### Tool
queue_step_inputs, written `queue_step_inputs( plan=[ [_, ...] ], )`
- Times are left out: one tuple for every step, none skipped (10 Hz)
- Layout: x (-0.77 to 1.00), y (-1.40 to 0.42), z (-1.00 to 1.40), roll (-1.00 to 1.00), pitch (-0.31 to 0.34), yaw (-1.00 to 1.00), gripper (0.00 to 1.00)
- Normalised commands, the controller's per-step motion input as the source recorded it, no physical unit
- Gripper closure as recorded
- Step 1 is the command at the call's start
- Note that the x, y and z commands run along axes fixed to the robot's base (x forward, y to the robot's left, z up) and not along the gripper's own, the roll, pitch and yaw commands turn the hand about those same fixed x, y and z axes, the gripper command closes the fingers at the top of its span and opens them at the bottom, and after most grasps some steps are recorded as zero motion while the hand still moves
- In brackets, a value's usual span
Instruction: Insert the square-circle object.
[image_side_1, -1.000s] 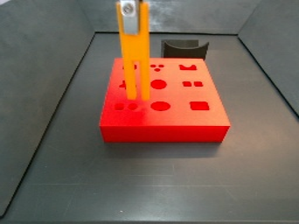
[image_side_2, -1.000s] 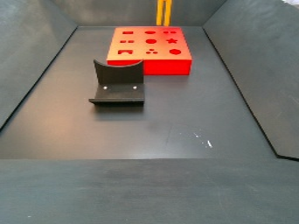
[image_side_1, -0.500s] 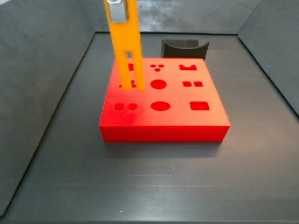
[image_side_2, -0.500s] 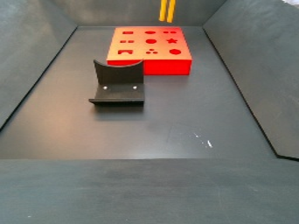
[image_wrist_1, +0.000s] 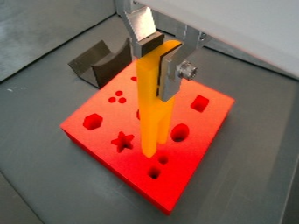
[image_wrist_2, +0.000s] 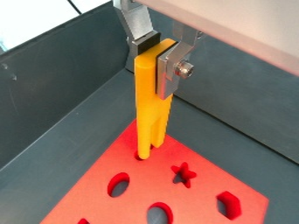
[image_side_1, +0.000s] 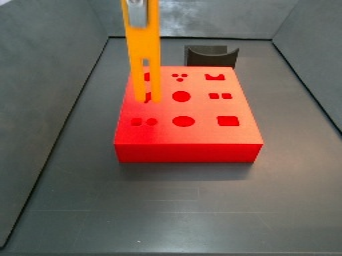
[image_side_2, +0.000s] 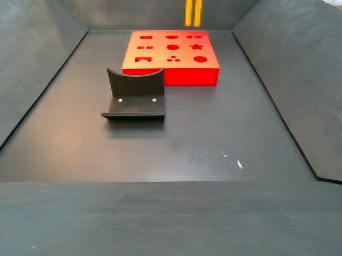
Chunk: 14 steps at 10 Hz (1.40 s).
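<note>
Gripper (image_wrist_1: 160, 54) jaws clamped on the upright square-circle object (image_wrist_1: 155, 101), prongs pointing down over red block (image_wrist_1: 105, 131)

1. Light is even and fairly bright in every view, and the red block (image_side_1: 185, 121) shows saturated, almost glowing colour.
2. In a side view the block casts a soft, dark shadow on the table (image_side_1: 187, 215) at its near edge.
3. The tool (image_wrist_1: 156, 58), closed on the square-circle object (image_wrist_1: 152, 105), catches pale highlights on its silver fingers (image_wrist_2: 172, 65).
4. A pale, overexposed band fills a corner in both wrist views.
5. The side views are low-resolution and slightly soft; small glints speckle the table (image_side_2: 230, 159).
</note>
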Motion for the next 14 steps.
queue_step_inputs(
  plan=[
    [0.18, 0.00, -0.29, -0.14, -0.093, -0.08, 1.00],
    [0.19, 0.06, -0.14, -0.13, -0.051, 0.03, 1.00],
    [0.35, 0.00, -0.15, -0.15, -0.034, 0.33, 1.00],
    [0.15, 0.00, -0.17, -0.16, -0.050, 0.41, 1.00],
    [0.00, 0.00, -0.05, -0.07, -0.016, 0.52, 1.00],
    [-0.09, -0.01, -0.10, 0.00, 0.000, 0.47, 1.00],
    [-0.23, -0.05, -0.13, 0.05, 0.000, 0.41, 1.00],
    [-0.35, -0.02, -0.19, 0.05, 0.000, 0.43, 1.00],
    [-0.34, -0.03, -0.18, 0.01, 0.000, 0.39, 1.00],
    [-0.36, -0.01, -0.01, 0.00, 0.029, 0.15, 1.00],
    [-0.30, -0.11, 0.05, -0.10, 0.000, 0.02, 1.00],
    [-0.16, -0.04, 0.12, -0.14, -0.003, 0.00, 1.00],
    [-0.08, -0.05, 0.12, -0.17, -0.044, 0.00, 1.00],
    [0.00, -0.01, 0.03, -0.13, -0.051, 0.07, 1.00]
  ],
)
